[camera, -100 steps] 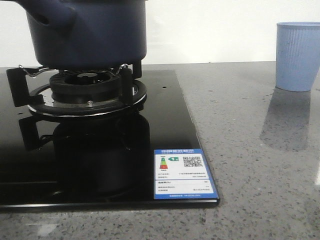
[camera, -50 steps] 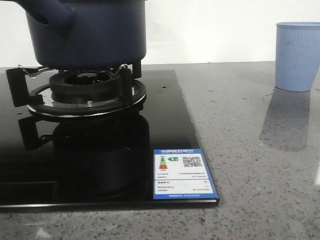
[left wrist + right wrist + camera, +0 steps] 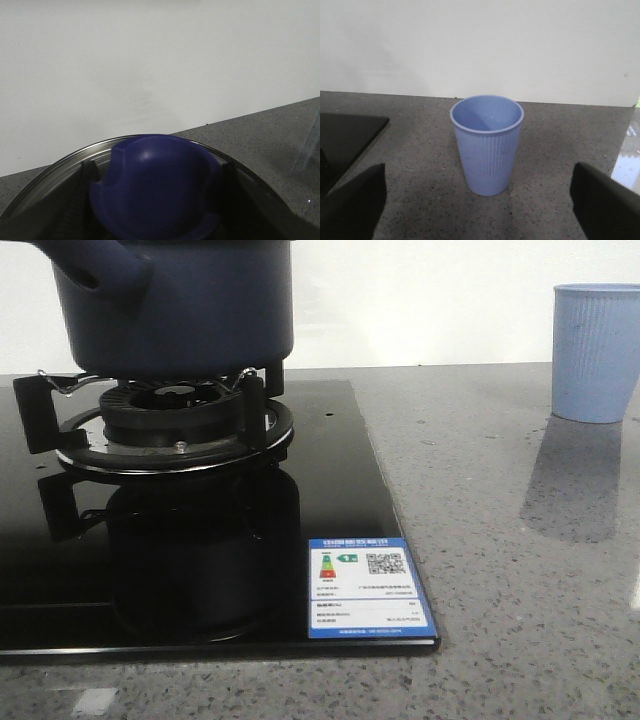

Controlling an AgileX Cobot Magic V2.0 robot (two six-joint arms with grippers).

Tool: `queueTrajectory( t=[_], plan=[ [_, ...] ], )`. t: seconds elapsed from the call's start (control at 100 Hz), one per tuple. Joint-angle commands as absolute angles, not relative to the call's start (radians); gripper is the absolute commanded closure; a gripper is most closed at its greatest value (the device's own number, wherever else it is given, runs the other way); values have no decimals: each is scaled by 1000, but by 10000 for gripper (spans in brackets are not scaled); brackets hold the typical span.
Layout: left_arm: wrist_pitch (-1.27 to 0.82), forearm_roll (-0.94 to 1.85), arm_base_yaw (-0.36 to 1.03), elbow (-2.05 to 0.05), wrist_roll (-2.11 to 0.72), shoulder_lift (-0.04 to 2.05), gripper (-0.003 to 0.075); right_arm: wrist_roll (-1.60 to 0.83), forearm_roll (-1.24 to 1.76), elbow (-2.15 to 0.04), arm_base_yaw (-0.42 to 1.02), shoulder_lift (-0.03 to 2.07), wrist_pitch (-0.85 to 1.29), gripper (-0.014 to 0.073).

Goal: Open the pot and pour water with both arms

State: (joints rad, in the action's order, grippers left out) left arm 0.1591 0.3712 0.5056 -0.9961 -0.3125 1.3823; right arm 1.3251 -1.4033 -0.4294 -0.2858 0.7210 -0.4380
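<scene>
- The pot (image 3: pixel 175 305), a wide dark navy round vessel with straight matte sides and a stubby hollow side handle (image 3: pixel 100 270), sits on the black metal supports of a gas burner (image 3: pixel 175 420); neither claw shows in the front view.
- In the left wrist view a rounded, glossy navy knob (image 3: pixel 155 187) fills the space between the left claw's dark fingers (image 3: pixel 82 200), with the shiny metal rim of a lid (image 3: pixel 55 170) curving around it. The left claw (image 3: pixel 155 210) appears pinched on that knob, though its tips are cut off by the frame edge, so the contact itself cannot be seen.
- The right claw (image 3: pixel 480 210) is spread wide, its two dark fingers (image 3: pixel 352 205) low at either side of the view, aimed level across the counter (image 3: pixel 420 150).
- Straight ahead of the right claw, between its fingers and apart from both, stands the cup (image 3: pixel 487 144): light blue, tapered, with fine vertical ribs and an open mouth, upright.
- The counter is grey speckled stone with a slight sheen. The black glass hob (image 3: pixel 200 540) is mirror-glossy and carries a blue-edged energy label (image 3: pixel 368 588) at its near corner.
- A plain white wall (image 3: pixel 480 45) stands behind.
</scene>
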Motion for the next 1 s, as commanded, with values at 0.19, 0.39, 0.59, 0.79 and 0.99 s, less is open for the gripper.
queueTrajectory(
  t=[0.19, 0.39, 0.59, 0.79, 0.99],
  plan=[
    [256, 370, 514, -1034, -304, 1352, 344, 1325, -1378, -454, -294, 715, -458, -62],
    [245, 372, 532, -1034, -304, 1350, 344, 1325, -1380, -454, -294, 715, -458, -62],
    [236, 372, 543, -1034, -304, 1350, 344, 1325, -1382, -454, -294, 715, -458, -62],
    [235, 372, 543, -1034, -304, 1348, 344, 1325, -1386, -453, -294, 715, -458, -62],
    [234, 372, 543, -1034, -304, 1348, 342, 1325, -1386, -453, -294, 715, -458, -62]
  ],
)
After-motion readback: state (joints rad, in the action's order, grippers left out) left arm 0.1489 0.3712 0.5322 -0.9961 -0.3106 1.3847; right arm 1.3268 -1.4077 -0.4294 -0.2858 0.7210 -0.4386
